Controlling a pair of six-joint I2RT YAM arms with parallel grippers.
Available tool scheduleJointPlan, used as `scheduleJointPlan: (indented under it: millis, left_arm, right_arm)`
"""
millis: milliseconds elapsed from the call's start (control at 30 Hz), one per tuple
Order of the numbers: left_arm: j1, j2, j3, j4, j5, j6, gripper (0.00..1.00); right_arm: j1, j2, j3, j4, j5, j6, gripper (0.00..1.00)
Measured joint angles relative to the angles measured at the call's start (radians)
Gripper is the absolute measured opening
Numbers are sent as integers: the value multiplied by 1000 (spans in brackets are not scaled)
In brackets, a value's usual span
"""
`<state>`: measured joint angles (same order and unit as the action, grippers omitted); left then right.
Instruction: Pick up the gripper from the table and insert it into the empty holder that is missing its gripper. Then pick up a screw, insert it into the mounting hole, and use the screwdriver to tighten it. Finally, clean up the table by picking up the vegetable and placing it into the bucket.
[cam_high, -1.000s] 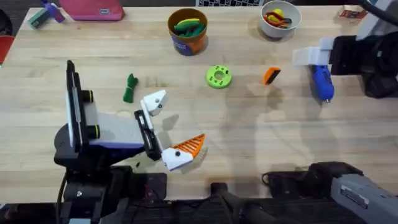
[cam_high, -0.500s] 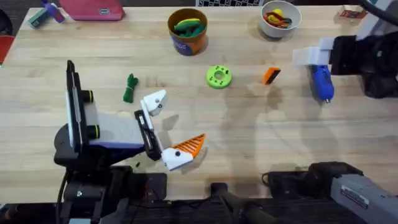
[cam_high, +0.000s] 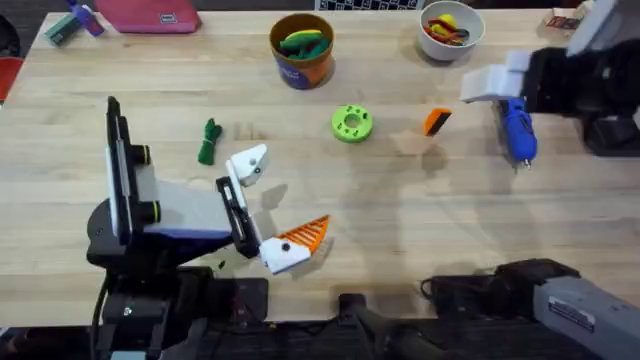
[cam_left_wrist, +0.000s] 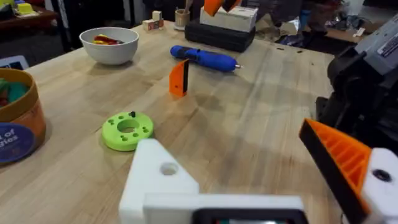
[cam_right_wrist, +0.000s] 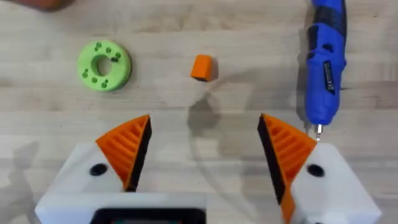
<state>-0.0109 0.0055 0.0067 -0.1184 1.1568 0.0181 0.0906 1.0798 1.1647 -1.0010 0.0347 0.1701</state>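
Note:
The loose orange gripper (cam_high: 436, 122) stands on the table right of the lime green disc (cam_high: 351, 123). The blue screwdriver (cam_high: 518, 131) lies farther right. My right gripper (cam_high: 492, 86) hovers open just beside the screwdriver; its wrist view shows the orange gripper (cam_right_wrist: 201, 67) ahead between the open pads (cam_right_wrist: 127, 149), with the disc (cam_right_wrist: 104, 65) and the screwdriver (cam_right_wrist: 326, 68) to either side. Near the front, my left gripper (cam_high: 275, 205) stands open and holds nothing. The dark green vegetable (cam_high: 208, 142) lies farther back. The bucket (cam_high: 301, 50) stands at the back. The screw stands in the disc.
A white bowl (cam_high: 451, 27) of red and yellow bits sits at the back right. A pink case (cam_high: 150, 14) and small items lie at the back left. A green-and-yellow toy sits inside the bucket. Bare wood lies between the disc and the front edge.
My right gripper has shifted a little left and toward the back, closer to the orange gripper. The left arm and the objects have not moved.

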Motion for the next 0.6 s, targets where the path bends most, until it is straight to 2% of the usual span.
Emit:
scheduleJointPlan:
  millis: [133, 300, 600]
  left_arm:
    - [0, 0, 0, 0, 1, 0, 986]
    - [0, 0, 0, 0, 2, 0, 985]
    - [0, 0, 0, 0, 3, 0, 987]
  right_arm:
    - [56, 105, 139, -140, 30, 32, 994]
    - [71, 268, 287, -244, 48, 63, 994]
    - [67, 507, 313, -199, 55, 70, 994]
